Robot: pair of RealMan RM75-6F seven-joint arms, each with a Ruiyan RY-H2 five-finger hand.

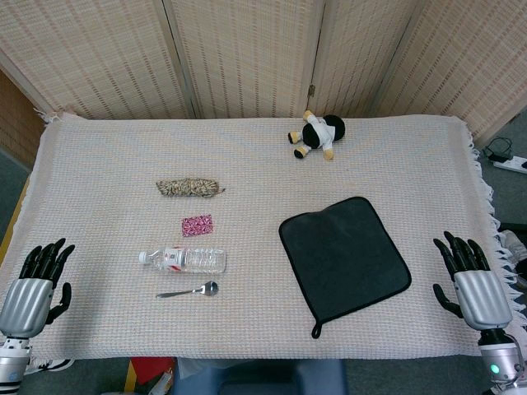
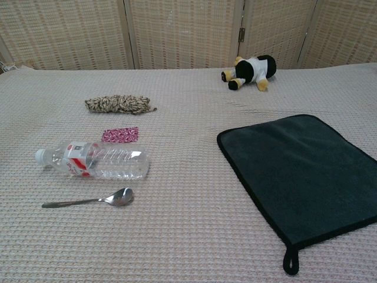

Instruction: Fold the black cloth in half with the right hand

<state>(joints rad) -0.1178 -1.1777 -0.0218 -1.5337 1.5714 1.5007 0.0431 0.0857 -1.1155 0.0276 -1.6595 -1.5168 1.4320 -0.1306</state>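
Observation:
The black cloth (image 1: 343,257) (image 2: 303,171) lies flat and unfolded on the table, right of centre, with a small loop at its near corner. My right hand (image 1: 471,278) hovers at the table's right edge, just right of the cloth, fingers spread and holding nothing. At the near left corner my left hand (image 1: 34,284) is likewise open and empty. Neither hand shows in the chest view.
Left of the cloth lie a plastic water bottle (image 1: 183,260) (image 2: 94,160), a metal spoon (image 1: 189,290) (image 2: 89,200), a small pink patterned packet (image 1: 197,225) (image 2: 120,134) and a braided rope bundle (image 1: 188,188) (image 2: 118,104). A plush toy (image 1: 317,134) (image 2: 250,71) sits at the back.

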